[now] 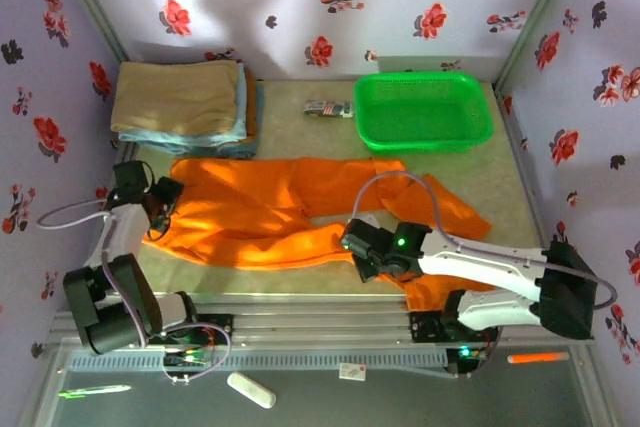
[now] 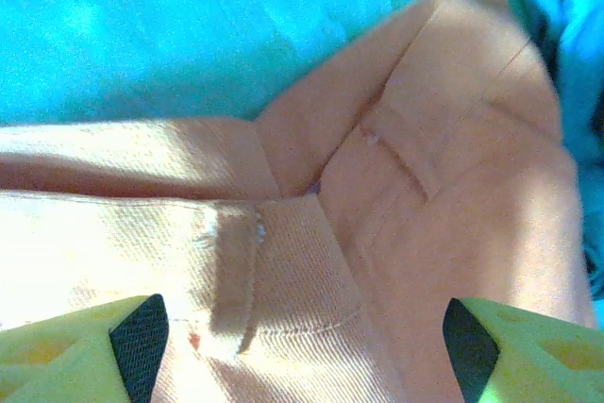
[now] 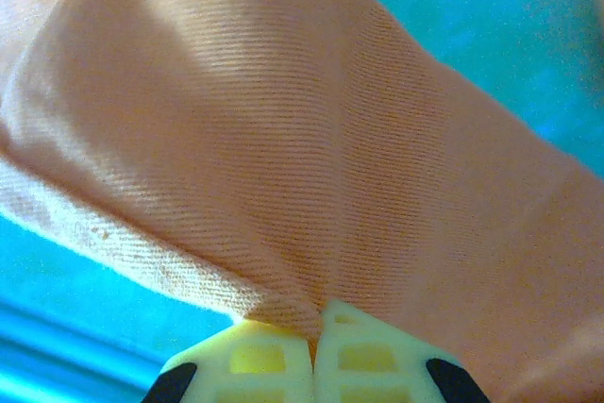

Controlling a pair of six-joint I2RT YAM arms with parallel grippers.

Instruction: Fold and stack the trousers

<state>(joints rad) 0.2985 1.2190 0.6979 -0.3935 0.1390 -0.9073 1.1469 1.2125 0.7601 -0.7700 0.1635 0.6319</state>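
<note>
Trousers (image 1: 250,217) lay unfolded across mid-frame. Our right gripper (image 3: 316,323) pinched a leg's edge at lower centre; our left gripper (image 2: 304,332) hung spread over the waist. We judged folding barely begun, stacking undone.

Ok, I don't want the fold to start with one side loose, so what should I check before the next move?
1. Grip of the right pincer on the trousers, at a leg edge: ok, shut on cloth.
2. Grip of the left pincer at the waist: not ok, open, straddling the cloth.
3. Layers caught by the right pincer: cannot tell.
4. Trousers lying flat: not ok, creased and bunched.
5. Folded cloth stack free on top: ok.
</note>
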